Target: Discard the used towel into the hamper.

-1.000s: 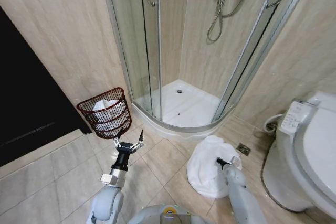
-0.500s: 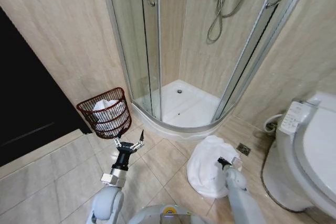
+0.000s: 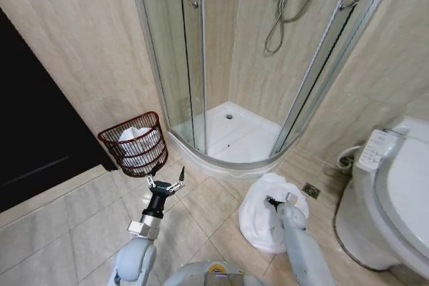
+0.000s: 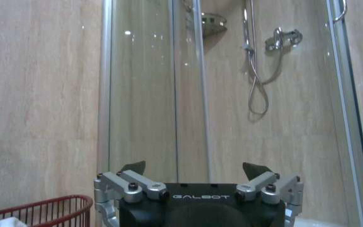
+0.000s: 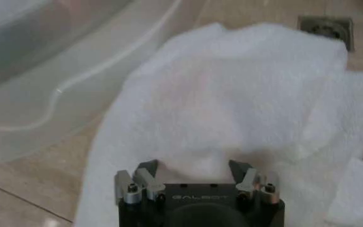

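1. Wire, dark red-brown and openwork, forms the round hamper (image 3: 136,144), which tapers toward its base; it stands on the floor just beyond the left claw (image 3: 164,184), against the beige wall, with white cloth already inside. It has not shifted.
2. Left claw hovers low over the floor tiles with its fingers spread wide and nothing between them, in the same place as half a second ago. From its wrist view (image 4: 197,176) the hamper's rim (image 4: 39,210) sits just beside it, and the shower's glass door (image 4: 150,90) rises straight ahead.
3. Curved glass and a white tray make up the shower cabin (image 3: 231,135), beyond and between both claws.
4. Right claw (image 3: 271,201) has moved leftward and farther over the towel (image 3: 258,216) since the earlier frame. Its wrist view (image 5: 195,169) shows the fingers parted, held just over the fluffy white terry folds (image 5: 232,109).
5. Floor drain (image 3: 310,191) lies just right of the towel; the white toilet (image 3: 392,199) stands farther right.
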Available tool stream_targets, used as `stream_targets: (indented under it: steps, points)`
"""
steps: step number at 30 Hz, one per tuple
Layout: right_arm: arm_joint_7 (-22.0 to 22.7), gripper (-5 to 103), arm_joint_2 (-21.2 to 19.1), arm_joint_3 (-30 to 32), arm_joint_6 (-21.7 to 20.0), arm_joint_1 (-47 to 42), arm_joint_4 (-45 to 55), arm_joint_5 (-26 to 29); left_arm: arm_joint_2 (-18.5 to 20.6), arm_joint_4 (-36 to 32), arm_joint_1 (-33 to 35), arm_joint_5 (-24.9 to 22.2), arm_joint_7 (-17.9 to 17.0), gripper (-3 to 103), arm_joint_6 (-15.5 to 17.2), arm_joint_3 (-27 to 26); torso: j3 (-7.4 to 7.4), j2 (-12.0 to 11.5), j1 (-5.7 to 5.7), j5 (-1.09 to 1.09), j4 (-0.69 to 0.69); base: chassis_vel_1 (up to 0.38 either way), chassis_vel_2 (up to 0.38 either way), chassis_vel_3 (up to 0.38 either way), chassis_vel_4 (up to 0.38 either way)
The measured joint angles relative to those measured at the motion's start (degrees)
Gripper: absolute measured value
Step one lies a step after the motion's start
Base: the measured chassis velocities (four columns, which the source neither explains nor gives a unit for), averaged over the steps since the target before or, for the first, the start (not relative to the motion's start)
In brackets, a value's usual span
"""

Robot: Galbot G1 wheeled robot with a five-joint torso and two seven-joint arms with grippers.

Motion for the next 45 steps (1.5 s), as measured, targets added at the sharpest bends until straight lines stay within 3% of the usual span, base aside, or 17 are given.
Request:
stream_targets:
  steps: [4,5,24,34,35,38,41,43,45]
  points:
    - [-1.16,87,0.02,0.42,0.05,0.47,-1.53,-0.25,-0.01,0.52,-0.03,0.14,0.18,100,-0.17,-0.05,0.0,0.0,0.0,-0.02,0.0,0.0,0.0,0.0,0.0]
    - [-1.89,97,0.03,0.49,0.43,0.66,-2.44,-0.66,0.0,0.76,-0.07,0.16,0.34,100,-0.19,-0.05,0.0,0.0,0.0,0.0,0.0,0.0,0.0,0.0,0.0]
    - [-4.95,100,-0.44,0.83,6.38,4.66,-12.79,-3.27,-0.1,1.18,-0.62,0.37,0.56,100,-0.11,-0.12,0.0,0.0,0.0,-0.01,0.01,0.0,0.0,0.0,0.0]
    - [-5.76,102,-0.43,1.05,7.08,4.69,-13.74,-3.36,-0.17,1.01,-0.91,0.54,0.46,100,-0.07,-0.09,-0.01,0.0,0.0,-0.01,0.01,0.0,0.0,0.0,0.0]
    - [-5.77,93,-0.53,1.1,7.69,4.74,-14.16,-3.35,-0.22,1.01,-0.88,0.57,0.43,100,-0.07,-0.09,-0.01,0.0,0.0,-0.01,0.01,0.0,0.0,0.0,0.0]
    - [-5.78,88,-0.71,1.15,8.26,4.76,-14.48,-3.29,-0.28,1.01,-0.9,0.62,0.33,100,-0.16,-0.09,-0.01,0.0,0.0,-0.01,0.01,0.0,0.0,0.0,0.0]
    - [-5.82,71,-1.04,1.2,8.77,4.63,-14.55,-2.99,-0.34,0.97,-0.96,0.73,0.23,100,-0.22,-0.01,0.0,0.0,0.0,-0.01,0.01,0.0,0.0,0.0,0.0]
    - [-5.84,71,-1.07,1.2,8.8,4.59,-14.54,-2.93,-0.34,0.96,-0.97,0.74,0.23,100,-0.22,0.0,-0.01,0.0,0.0,-0.01,0.01,0.0,0.0,0.0,0.0]
    - [-5.94,61,-1.12,1.27,8.92,4.37,-14.44,-2.66,-0.36,0.84,-1.12,1.0,0.21,100,-0.22,0.16,-0.01,0.0,0.0,-0.01,0.0,0.0,0.0,0.0,0.0]
